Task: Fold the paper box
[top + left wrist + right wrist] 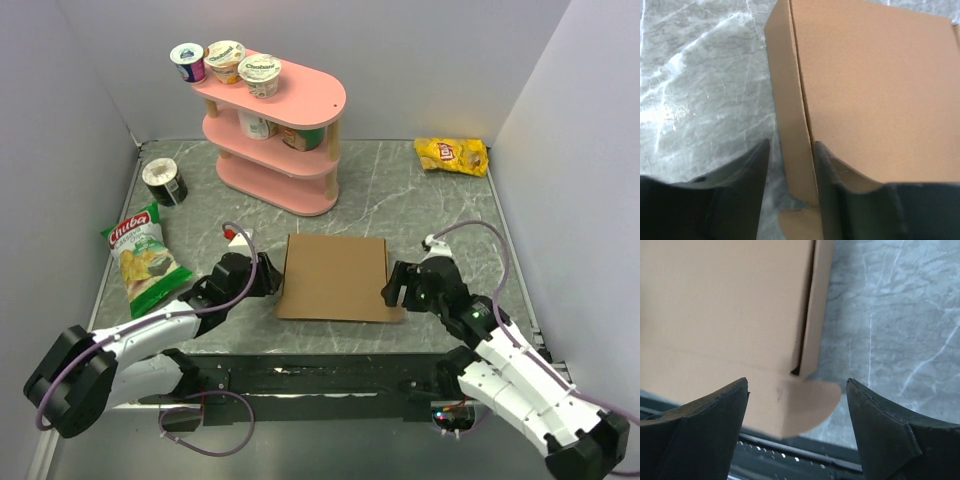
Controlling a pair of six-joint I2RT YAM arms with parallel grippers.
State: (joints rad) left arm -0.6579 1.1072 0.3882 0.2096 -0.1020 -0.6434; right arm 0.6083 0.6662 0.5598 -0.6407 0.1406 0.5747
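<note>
Right up against the left wrist cam you've got the left gripper (790,146), jaws partway open and straddling the box's left side wall (792,120). The inner finger looks like it's against the cardboard, but a sliver of table (440,210) shows on the outer side, so I wouldn't call it a clamp.

The right gripper (797,381) is spread wide with nothing in it. A rounded tab (810,399) at the near right corner pokes out between its fingers.

The paper box (335,272) sits flat mid-table, close to the front edge, dead between your two arms with the lid panel down on top. Its longer side runs left-right, so each gripper comes at a short end from outside, pointing inward.

My guess is the loose bit is that tab, and it's on the right arm's side, just ahead of and below the fingertips. So that's the arm for it, left one bracing.
</note>
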